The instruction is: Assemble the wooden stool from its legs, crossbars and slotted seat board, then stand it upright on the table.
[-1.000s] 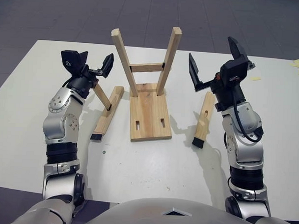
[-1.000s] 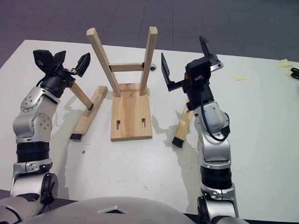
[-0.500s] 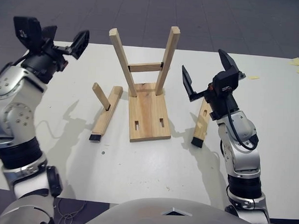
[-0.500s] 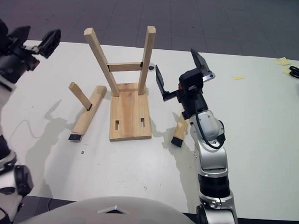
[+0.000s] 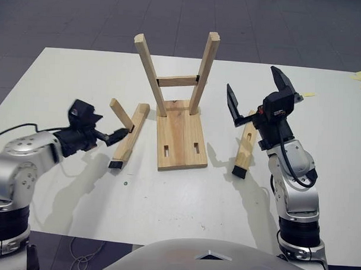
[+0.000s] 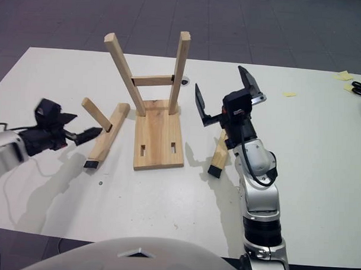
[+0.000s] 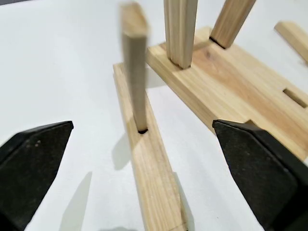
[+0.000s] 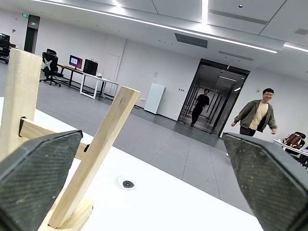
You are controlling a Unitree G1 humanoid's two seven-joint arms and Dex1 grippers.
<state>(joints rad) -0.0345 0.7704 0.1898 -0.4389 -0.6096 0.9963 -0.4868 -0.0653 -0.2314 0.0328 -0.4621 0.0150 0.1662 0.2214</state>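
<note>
Leg-fitting step; seat board (image 5: pixel 180 138) flat on the bench (image 5: pixel 166 199). Left tool (image 5: pixel 102 126) spread wide, empty, low beside left loose leg (image 5: pixel 130 139); right tool (image 5: pixel 253 84) likewise above right loose leg (image 5: pixel 245 146). Next, likely: clamp, lift, align with slot (image 5: pixel 167 150).

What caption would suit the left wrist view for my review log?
Open left gripper facing the loose leg with its crossbar sticking up, beside the seat board.
</note>
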